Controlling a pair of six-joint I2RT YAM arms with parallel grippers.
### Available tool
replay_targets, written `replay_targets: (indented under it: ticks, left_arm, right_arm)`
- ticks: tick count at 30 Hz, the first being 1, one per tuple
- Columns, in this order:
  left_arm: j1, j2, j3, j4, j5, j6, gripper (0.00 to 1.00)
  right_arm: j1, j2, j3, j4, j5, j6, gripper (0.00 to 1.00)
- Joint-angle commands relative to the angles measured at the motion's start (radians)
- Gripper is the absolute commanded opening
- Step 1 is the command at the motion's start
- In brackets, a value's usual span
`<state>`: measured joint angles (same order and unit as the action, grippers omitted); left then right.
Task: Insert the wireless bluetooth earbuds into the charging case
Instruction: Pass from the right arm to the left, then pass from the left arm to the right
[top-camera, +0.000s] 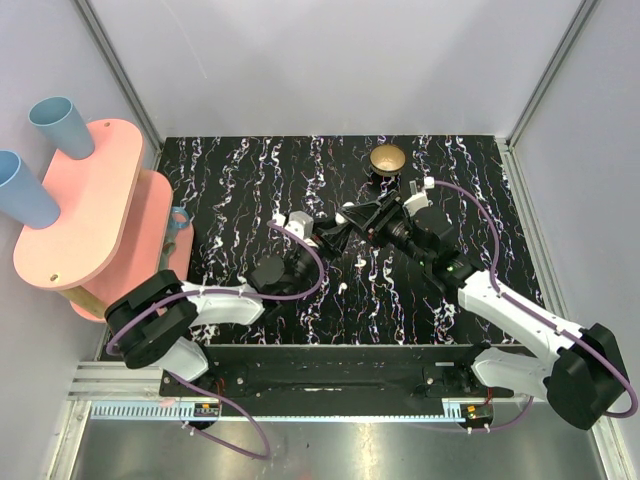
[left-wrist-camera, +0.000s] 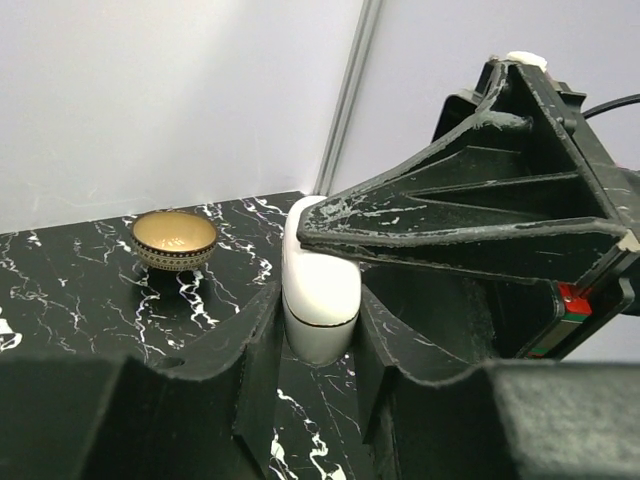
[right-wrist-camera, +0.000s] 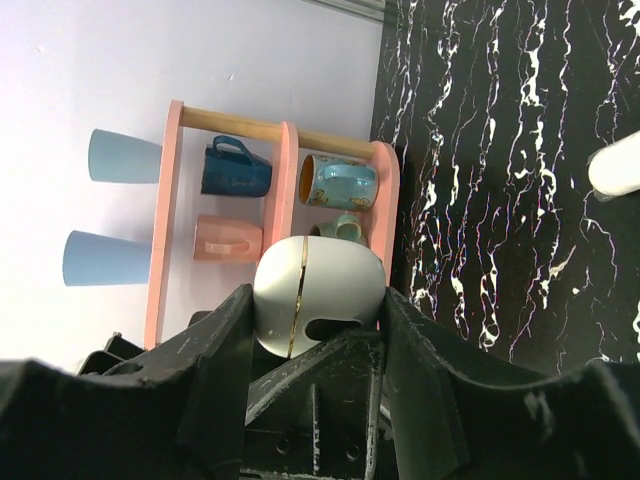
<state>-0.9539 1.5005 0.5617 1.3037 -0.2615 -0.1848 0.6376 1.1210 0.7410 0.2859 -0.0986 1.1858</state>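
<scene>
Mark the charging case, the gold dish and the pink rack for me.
charging case (right-wrist-camera: 335, 280): right wrist view, white shell beside its seam.
gold dish (left-wrist-camera: 175, 230): left wrist view, inner bowl.
pink rack (top-camera: 95, 210): top external view, bare top board.

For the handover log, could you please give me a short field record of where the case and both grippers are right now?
charging case: white, lid looks shut, mid-table
left gripper: shut on the charging case
right gripper: shut on the charging case from the opposite side
gold dish: near the table's far edge, apart from the case
</scene>
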Motion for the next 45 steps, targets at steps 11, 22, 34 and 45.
replay_targets:
  ticks: [11,22,34,45]
  left_arm:
    - [0.109,-0.051,-0.043,0.364,0.251,-0.090,0.00]
    - [0.352,-0.175,-0.108,0.362,0.732,-0.323,0.00]
    - [0.360,-0.154,-0.043,0.362,0.944,-0.374,0.00]
    - [0.360,-0.175,-0.079,0.351,0.894,-0.320,0.00]
  right_arm:
    - [0.010,-0.056,0.106,-0.031,-0.047,-0.217,0.82]
    - [0.007,-0.070,0.270,-0.381,-0.030,-0.508,0.86]
    - [0.007,0.062,0.258,-0.249,-0.226,-0.252,0.86]
    - [0.007,0.033,0.177,-0.200,-0.250,-0.109,0.80]
